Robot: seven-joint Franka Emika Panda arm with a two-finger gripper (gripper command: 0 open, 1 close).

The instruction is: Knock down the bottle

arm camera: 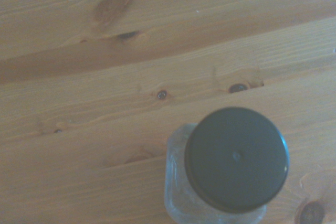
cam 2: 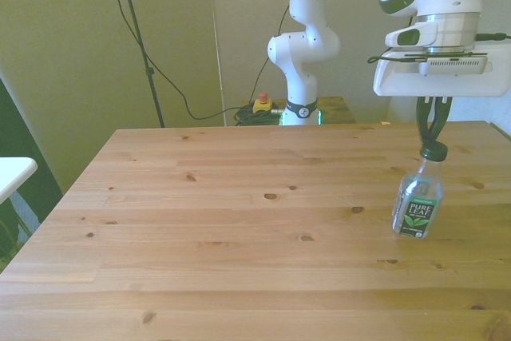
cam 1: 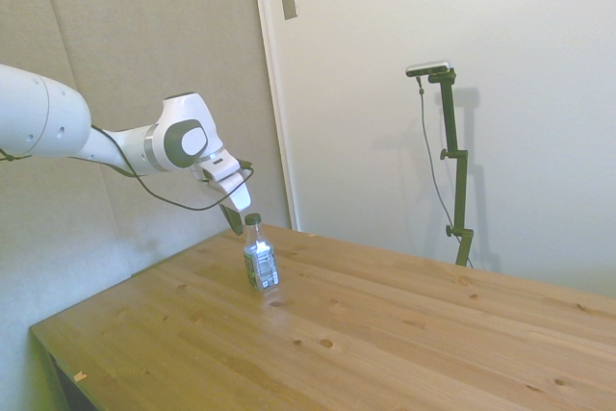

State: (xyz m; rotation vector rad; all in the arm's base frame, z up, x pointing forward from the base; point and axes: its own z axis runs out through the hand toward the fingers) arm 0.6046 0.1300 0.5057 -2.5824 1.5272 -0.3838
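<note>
On the wooden table (cam 2: 239, 221), toward the front view's right, the bottle (cam 2: 417, 197) is standing upright on its base, clear-bodied, with its dark cap (cam 2: 432, 150) on top and a green-and-white label facing the camera. I am reading "PURE LEAF" on that label. Left of it in the front view the boards are showing only knots and grain.

From the side view, the white arm (cam 1: 106, 141) is reaching in from the left, a black cable (cam 1: 178, 201) looping under the wrist. The gripper (cam 1: 239, 218) is hanging tilted just beside the bottle (cam 1: 260, 257), its dark fingertips sitting level with the cap (cam 1: 252, 220) on the arm's side. I cannot tell whether they are touching the cap or clearing it narrowly.

In the front view the gripper (cam 2: 433, 137) is coming down just behind the cap, its two dark fingers (cam 2: 422, 121) looking slightly parted near the top and drawing together near the cap. I cannot tell whether they are closed or merely narrow.

My wrist camera is looking straight down on the cap (arm camera: 236, 158), round and dark, with the clear shoulder of the bottle (arm camera: 176, 192) showing beneath it and table planks (arm camera: 105, 51) all around.
</note>
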